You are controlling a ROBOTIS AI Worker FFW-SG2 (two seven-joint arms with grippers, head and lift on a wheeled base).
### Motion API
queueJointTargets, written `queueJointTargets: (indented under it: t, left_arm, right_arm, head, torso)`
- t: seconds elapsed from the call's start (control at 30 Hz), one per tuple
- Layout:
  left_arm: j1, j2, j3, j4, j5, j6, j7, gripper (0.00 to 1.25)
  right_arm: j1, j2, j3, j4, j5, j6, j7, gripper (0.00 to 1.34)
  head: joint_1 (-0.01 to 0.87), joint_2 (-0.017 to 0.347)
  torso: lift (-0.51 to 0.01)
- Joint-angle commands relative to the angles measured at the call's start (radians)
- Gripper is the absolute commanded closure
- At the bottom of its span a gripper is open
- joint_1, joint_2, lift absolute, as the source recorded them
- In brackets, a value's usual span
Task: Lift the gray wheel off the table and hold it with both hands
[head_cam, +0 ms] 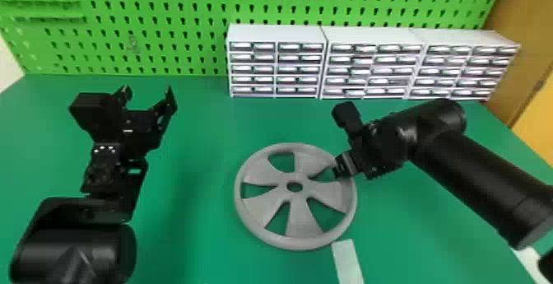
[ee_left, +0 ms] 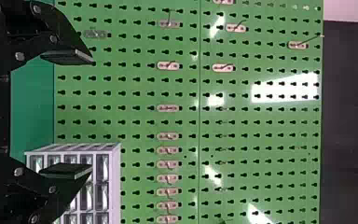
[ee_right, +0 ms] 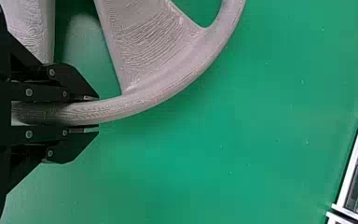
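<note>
Gray round plastic wheel (head_cam: 304,221), rim pinched in the black right gripper (ee_right: 93,113), lies well rightward of the wide-spread black left gripper (head_cam: 148,91).

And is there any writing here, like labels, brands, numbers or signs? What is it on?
None that can be read.
Drawer cabinets: any labels on the fronts are too small to make out.
Pegboard: holes and small fittings, no readable sign.
Gray wheel: no lettering or numbers on the side facing the head view.
Left arm: a few tiny pale spots, not readable as letters.
</note>
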Motion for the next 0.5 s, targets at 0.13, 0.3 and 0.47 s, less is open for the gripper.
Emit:
queueJointTargets:
  t: [0.13,0.3,0.47]
  left_arm:
    - [0.000,0.000,0.002,0.000,0.000,0.000,0.000,0.43]
    - [0.000,-0.001,0.002,0.000,0.000,0.000,0.000,0.43]
    - [-0.002,-0.001,0.003,0.000,0.000,0.000,0.000,0.43]
  right_arm:
    - [0.001,-0.001,-0.002,-0.014,-0.015,0.011,-0.024,1.17]
    - [0.001,-0.001,-0.005,-0.019,-0.029,0.018,-0.038,1.17]
    - [0.008,0.002,-0.043,-0.039,-0.026,0.018,-0.047,1.17]
  head:
    - [0.711,0.015]
    - [0.711,0.015]
    - [0.711,0.015]
  torso:
    - [-0.098]
    - [-0.098]
    - [-0.098]
